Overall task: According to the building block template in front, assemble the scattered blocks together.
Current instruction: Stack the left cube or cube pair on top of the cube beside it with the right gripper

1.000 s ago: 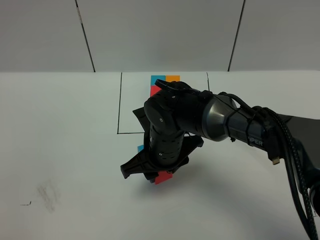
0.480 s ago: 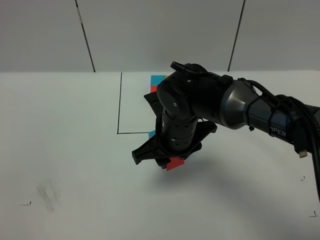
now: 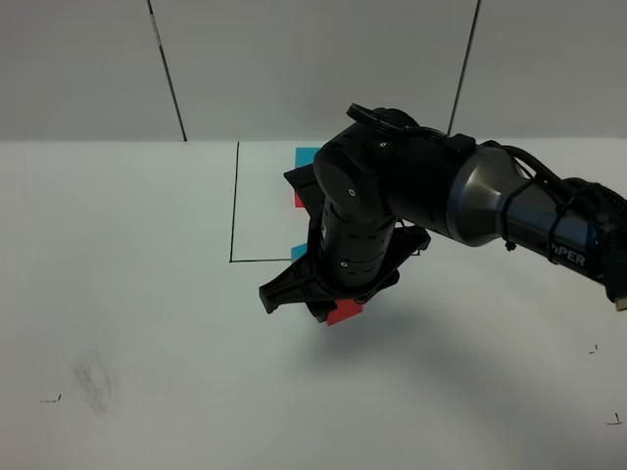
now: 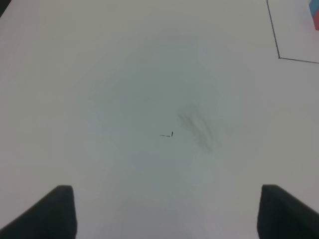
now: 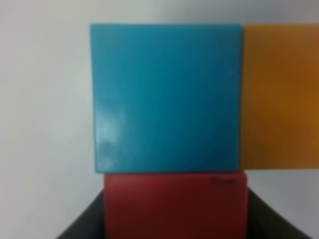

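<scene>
Right arm: we see it reach in from the right edge of the table, its wrist bent straight down over the middle, just in front of the black outline drawn on the table.
Right gripper: it points down, closed on the red block; in the wrist view we see the dark fingers flank that cube on both sides.
Scattered blocks: the red block touches the blue block, and the orange block sits flush against the blue one's side. From the high camera we make out only a red corner and a sliver of blue beneath the gripper.
Template: it lies inside the outline near the far edge, mostly hidden behind the arm; we think the blue and red bits showing belong to it.
Left gripper: jaws spread wide, holding nothing, over bare table near a grey smudge and a small pen mark.
</scene>
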Action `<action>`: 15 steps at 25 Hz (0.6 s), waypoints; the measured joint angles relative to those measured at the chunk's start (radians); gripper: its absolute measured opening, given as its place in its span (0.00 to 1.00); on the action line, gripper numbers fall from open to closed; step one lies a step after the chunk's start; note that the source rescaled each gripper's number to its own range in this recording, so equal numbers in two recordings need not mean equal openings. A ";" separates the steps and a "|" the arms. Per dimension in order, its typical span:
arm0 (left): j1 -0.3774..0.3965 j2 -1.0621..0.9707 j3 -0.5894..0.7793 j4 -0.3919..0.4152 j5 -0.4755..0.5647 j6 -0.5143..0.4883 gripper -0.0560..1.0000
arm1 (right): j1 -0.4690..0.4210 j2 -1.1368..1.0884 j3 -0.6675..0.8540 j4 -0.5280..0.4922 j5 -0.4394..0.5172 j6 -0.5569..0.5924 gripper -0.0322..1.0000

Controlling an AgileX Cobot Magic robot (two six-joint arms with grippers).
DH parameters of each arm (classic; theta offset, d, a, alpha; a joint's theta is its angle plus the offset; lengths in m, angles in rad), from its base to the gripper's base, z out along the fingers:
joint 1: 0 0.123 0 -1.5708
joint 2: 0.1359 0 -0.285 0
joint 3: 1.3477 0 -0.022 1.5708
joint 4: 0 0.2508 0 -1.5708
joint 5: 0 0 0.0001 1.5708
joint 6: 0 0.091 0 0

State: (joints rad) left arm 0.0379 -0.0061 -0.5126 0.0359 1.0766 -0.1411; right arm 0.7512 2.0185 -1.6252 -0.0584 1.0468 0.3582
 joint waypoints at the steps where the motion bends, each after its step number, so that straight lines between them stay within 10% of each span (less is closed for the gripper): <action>1: 0.000 0.000 0.000 0.000 0.000 0.000 1.00 | 0.000 -0.001 0.000 0.000 0.002 0.000 0.22; 15: 0.000 0.000 0.000 0.000 0.000 0.000 1.00 | -0.031 -0.005 0.000 0.015 0.060 0.013 0.22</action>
State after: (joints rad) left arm 0.0379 -0.0061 -0.5126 0.0359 1.0766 -0.1411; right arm 0.7199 2.0139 -1.6252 -0.0433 1.1071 0.3707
